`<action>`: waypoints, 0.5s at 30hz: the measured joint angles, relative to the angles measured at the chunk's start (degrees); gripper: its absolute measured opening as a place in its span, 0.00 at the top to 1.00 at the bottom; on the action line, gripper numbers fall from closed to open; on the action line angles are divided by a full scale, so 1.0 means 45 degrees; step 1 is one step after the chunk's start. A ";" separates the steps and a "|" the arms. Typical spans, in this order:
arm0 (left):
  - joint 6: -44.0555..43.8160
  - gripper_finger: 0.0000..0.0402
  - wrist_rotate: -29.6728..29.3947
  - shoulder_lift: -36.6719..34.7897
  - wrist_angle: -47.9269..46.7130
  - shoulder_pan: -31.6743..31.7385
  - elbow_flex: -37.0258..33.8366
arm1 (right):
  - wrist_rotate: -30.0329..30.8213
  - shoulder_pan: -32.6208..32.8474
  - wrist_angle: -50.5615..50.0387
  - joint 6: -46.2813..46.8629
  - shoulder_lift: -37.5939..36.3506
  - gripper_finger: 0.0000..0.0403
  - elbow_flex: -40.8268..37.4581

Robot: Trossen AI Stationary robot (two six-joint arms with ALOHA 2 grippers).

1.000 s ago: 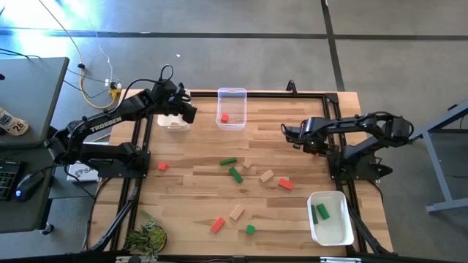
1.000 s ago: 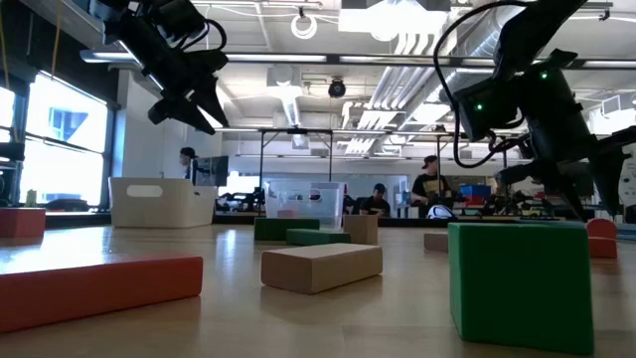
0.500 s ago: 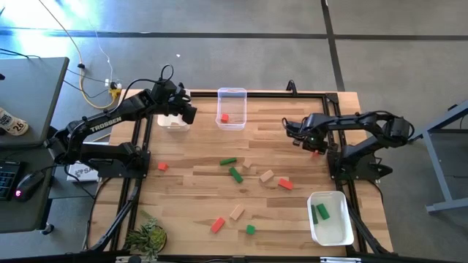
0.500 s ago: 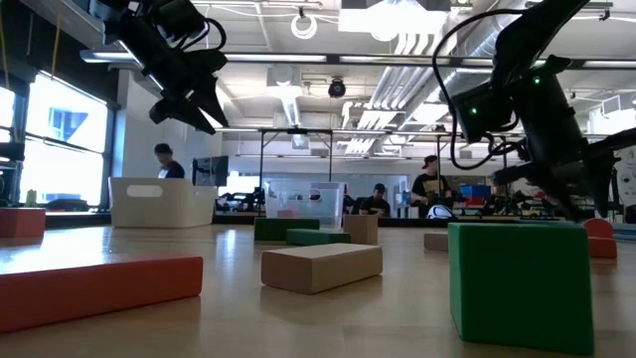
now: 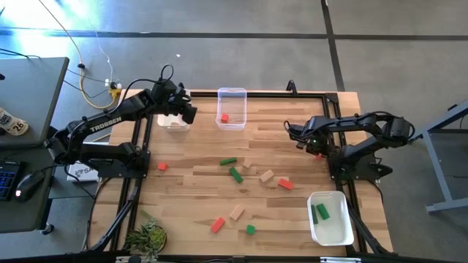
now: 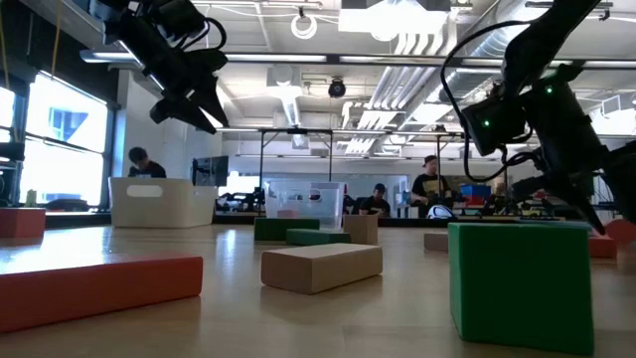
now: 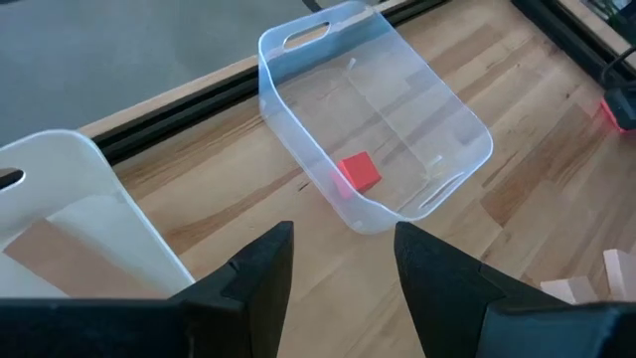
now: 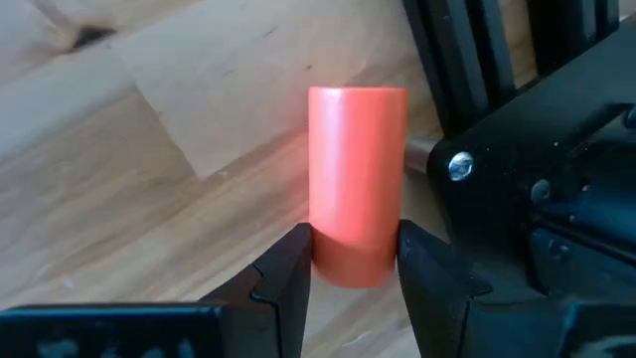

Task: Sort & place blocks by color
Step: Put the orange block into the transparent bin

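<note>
My right gripper (image 8: 353, 273) is shut on a red-orange block (image 8: 356, 174) just above the wood near the table's right edge, by its own arm's base (image 5: 351, 164). The same block (image 5: 319, 154) shows under the gripper in the high view. My left gripper (image 7: 338, 268) hangs open and holds nothing, high over the far left between a white tub (image 7: 60, 219) and a clear tub (image 7: 378, 129). A red cube (image 7: 359, 171) lies on the clear tub's floor. Green (image 5: 235, 174), red (image 5: 285, 184) and plain wood (image 5: 266, 175) blocks lie flat mid-table. My right gripper pinches the red-orange block between its two fingers, by the two sides of its upper end (image 8: 353, 249). The fingers come steeply from above and the block sticks out past them toward the table. Whether its lower end touches the wood, I cannot tell.
A white tub (image 5: 338, 232) with green blocks (image 5: 322, 212) sits at the near right corner. More blocks lie toward the near edge: red (image 5: 218, 224), wood (image 5: 236, 212), green (image 5: 250, 229); another red (image 5: 162, 166) lies at the left. A small plant (image 5: 146, 237) stands at the near left corner.
My right gripper, still shut on the red-orange block, has sunk a little and drifted toward the table's right edge.
</note>
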 joint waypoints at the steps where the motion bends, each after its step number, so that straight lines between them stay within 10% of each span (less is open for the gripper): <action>1: 0.0000 0.59 0.0000 -0.0003 0.0085 0.0000 0.0000 | 0.0021 -0.0022 0.0032 -0.0041 0.0000 0.69 -0.0028; 15: -0.0068 0.59 0.0005 -0.0004 0.0557 0.0000 0.0005 | -0.0149 -0.1830 0.0494 -0.2225 0.0000 0.69 -0.0085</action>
